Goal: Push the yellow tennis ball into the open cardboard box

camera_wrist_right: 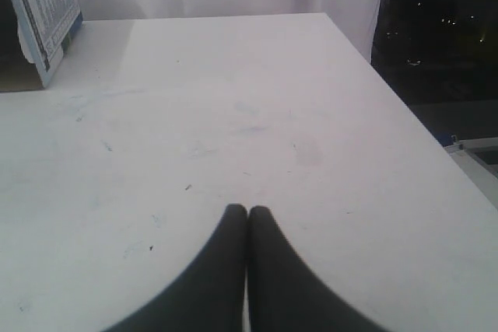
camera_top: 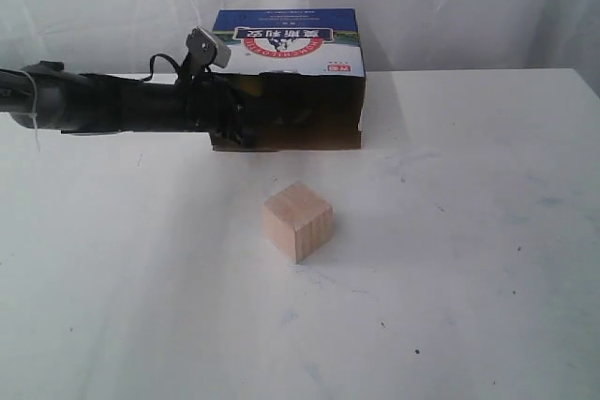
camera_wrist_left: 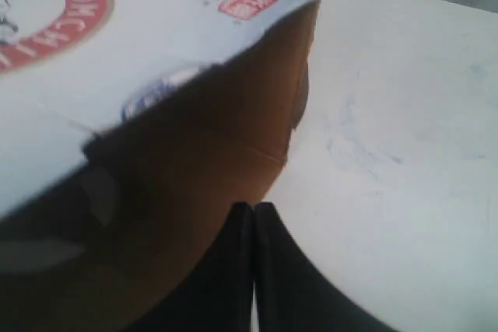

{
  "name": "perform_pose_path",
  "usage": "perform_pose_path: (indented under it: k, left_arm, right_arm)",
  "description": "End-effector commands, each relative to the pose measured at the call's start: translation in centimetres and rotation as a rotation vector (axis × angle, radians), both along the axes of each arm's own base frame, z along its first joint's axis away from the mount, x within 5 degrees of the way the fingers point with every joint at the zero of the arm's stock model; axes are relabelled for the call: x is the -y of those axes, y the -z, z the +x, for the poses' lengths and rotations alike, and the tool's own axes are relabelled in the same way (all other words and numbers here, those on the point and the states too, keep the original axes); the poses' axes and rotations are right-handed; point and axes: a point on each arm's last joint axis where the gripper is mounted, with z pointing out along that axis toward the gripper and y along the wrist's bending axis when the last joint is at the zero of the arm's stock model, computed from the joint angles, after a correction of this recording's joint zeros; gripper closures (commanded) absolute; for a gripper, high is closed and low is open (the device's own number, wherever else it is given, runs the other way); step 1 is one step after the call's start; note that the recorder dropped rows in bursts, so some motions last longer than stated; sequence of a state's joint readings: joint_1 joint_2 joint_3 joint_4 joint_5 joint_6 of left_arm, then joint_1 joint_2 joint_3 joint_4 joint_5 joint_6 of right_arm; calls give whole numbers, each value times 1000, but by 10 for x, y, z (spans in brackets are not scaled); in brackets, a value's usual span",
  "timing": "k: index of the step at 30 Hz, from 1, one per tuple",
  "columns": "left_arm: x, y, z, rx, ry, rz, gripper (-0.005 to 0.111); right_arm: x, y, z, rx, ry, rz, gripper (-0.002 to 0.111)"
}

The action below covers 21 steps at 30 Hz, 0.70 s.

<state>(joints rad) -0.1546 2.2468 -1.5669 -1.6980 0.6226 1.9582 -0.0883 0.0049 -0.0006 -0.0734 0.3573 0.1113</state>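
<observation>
The open cardboard box (camera_top: 287,44) stands at the back of the white table, its dark opening facing the front and its blue-and-white printed top up. The yellow tennis ball shows dimly inside the box. My left arm reaches in from the left, and the left gripper (camera_top: 246,130) sits low at the left part of the box's opening. In the left wrist view the left gripper (camera_wrist_left: 254,206) is shut with nothing in it, right against the brown box (camera_wrist_left: 156,52). The right gripper (camera_wrist_right: 248,209) is shut and empty above bare table, far from the box (camera_wrist_right: 47,5).
A pale wooden cube (camera_top: 298,221) stands on the table (camera_top: 469,231) in front of the box, apart from it. White curtains hang behind. The table's far edge (camera_wrist_right: 373,75) and a dark drop beyond it show in the right wrist view.
</observation>
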Motion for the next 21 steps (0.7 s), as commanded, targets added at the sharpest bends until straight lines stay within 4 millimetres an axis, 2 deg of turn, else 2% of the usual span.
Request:
perform_pose_path:
  k: [1, 4, 8, 12, 18, 21]
  left_arm:
    - [-5, 6, -21, 43, 22, 73, 107]
    - [-9, 6, -37, 13, 12, 86, 107]
    - [-14, -10, -58, 10, -7, 101, 107]
    - [-27, -24, -79, -11, -122, 184, 107]
    - [-48, -37, -134, -59, -249, 288, 107]
    - [-62, -45, -161, -114, -380, 308, 107]
  right_arm:
    - [0, -1, 0, 10, 7, -5, 108]
    - [0, -1, 0, 10, 7, -5, 108]
    - [0, -1, 0, 10, 7, -5, 108]
    - [0, -1, 0, 10, 7, -5, 108]
    - [0, -1, 0, 10, 7, -5, 108]
    - [0, -1, 0, 10, 7, -5, 108]
